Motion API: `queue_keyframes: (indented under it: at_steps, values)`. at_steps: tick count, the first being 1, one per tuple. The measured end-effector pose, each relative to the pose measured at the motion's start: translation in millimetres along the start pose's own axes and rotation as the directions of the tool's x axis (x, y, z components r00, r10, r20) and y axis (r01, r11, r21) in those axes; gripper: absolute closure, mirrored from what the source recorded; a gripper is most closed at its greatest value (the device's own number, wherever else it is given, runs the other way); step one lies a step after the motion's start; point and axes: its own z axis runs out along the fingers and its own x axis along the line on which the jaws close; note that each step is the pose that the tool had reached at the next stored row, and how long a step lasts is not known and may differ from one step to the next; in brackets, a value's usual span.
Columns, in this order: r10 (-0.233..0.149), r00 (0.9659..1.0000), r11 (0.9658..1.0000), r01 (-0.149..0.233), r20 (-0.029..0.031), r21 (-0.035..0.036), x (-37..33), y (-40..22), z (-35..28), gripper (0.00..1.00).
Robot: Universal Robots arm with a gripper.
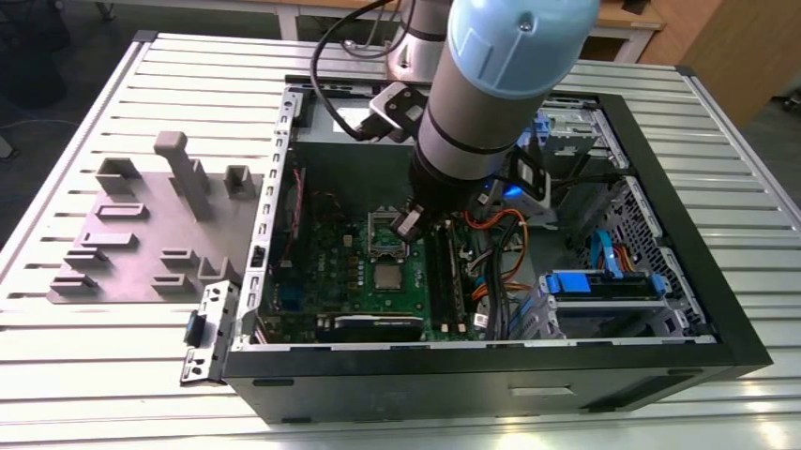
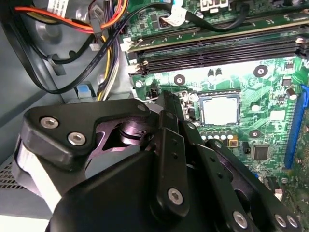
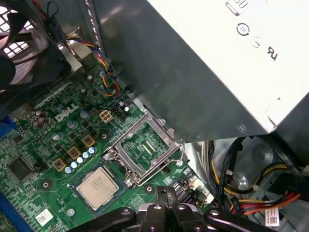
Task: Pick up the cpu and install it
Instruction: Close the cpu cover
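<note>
Most of the job looks done: the cpu already sits in the socket on the motherboard, right beside the raised socket frame, which is still flipped open. Exterior view shows the arm over that frame; the gripper is closed.

Motherboard showing green with gold-topped parts; cpu gleaming dull silver, pale rim; gripper showing matte black; cables running orange, yellow, black; arm cap glowing pale blue.
</note>
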Motion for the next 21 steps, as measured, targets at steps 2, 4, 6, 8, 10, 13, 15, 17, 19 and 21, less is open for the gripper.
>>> queue_keyframes:
  at_steps: [2, 4, 6, 8, 10, 13, 15, 17, 19, 21]
  values:
    - [-0.007, 1.0000, 1.0000, 0.007, -0.0009, -0.0011, -0.7, 0.3, 1.1, 0.89]
    - [-0.019, 0.9998, 0.9998, 0.019, -0.0029, -0.0027, -0.8, 0.3, 2.0, 0.89]
    - [-0.028, 0.9996, 0.9996, 0.028, -0.0044, -0.0037, -1.3, 0.0, 2.8, 0.89]
    - [-0.031, 0.9995, 0.9995, 0.031, -0.0036, -0.0053, -2.7, 0.0, 3.8, 0.89]
    - [-0.039, 0.9992, 0.9992, 0.039, -0.0037, -0.0075, -3.1, 0.2, 5.3, 0.89]
    - [-0.073, 0.9973, 0.9973, 0.073, -0.0093, -0.0127, -3.0, 0.1, 6.9, 0.89]
    - [-0.077, 0.9970, 0.9970, 0.077, -0.0093, -0.0136, -3.6, -0.2, 7.9, 0.89]
    - [-0.077, 0.9970, 0.9970, 0.077, -0.0089, -0.0141, -5.6, -0.2, 9.0, 0.89]
    - [-0.077, 0.9970, 0.9969, 0.077, -0.0085, -0.0143, -8.4, 0.5, 10.5, 0.89]
    - [-0.078, 0.9969, 0.9968, 0.078, -0.0057, -0.0168, -10.5, 1.1, 11.8, 0.89]
